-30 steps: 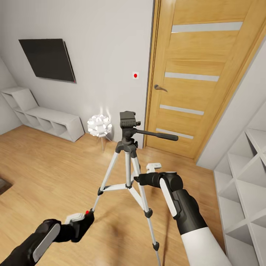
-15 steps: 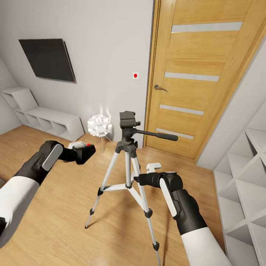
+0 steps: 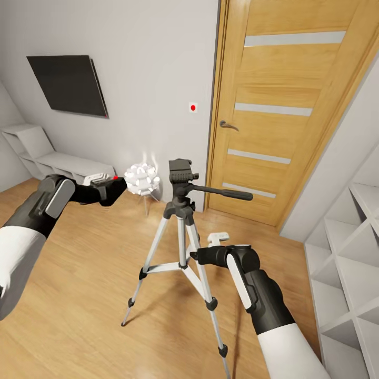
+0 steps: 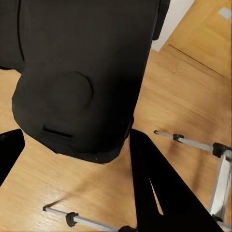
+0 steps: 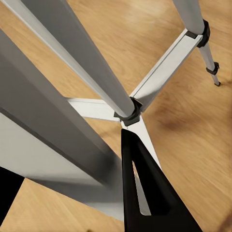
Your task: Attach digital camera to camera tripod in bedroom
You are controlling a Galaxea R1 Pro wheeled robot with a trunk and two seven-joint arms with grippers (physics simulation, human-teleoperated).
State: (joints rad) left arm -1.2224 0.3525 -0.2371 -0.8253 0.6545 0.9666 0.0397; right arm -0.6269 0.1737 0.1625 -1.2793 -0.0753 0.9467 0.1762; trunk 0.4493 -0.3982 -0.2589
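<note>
The camera tripod (image 3: 181, 210) stands on the wood floor in front of me, black head and long side handle uppermost. My left gripper (image 3: 105, 190) is shut on the digital camera (image 3: 111, 188), a black body with a red dot, held in the air left of the tripod head at about its height. The left wrist view has the camera's black body (image 4: 77, 72) between the dark fingers (image 4: 159, 193), with tripod legs (image 4: 193, 143) below. My right gripper (image 3: 199, 256) is shut on a silver tripod leg (image 5: 72, 63) at mid height, which runs between its fingers (image 5: 145, 188).
A white spiky-ball lamp (image 3: 141, 179) stands just behind the camera by the wall. The oak door (image 3: 284, 116) is behind the tripod, white cubby shelves (image 3: 347, 252) at the right, a low white shelf (image 3: 68, 171) and black TV (image 3: 68, 84) at the left.
My left arm has lifted the camera from near the floor up to tripod-head height at the left. The right arm and the tripod have stayed put.
</note>
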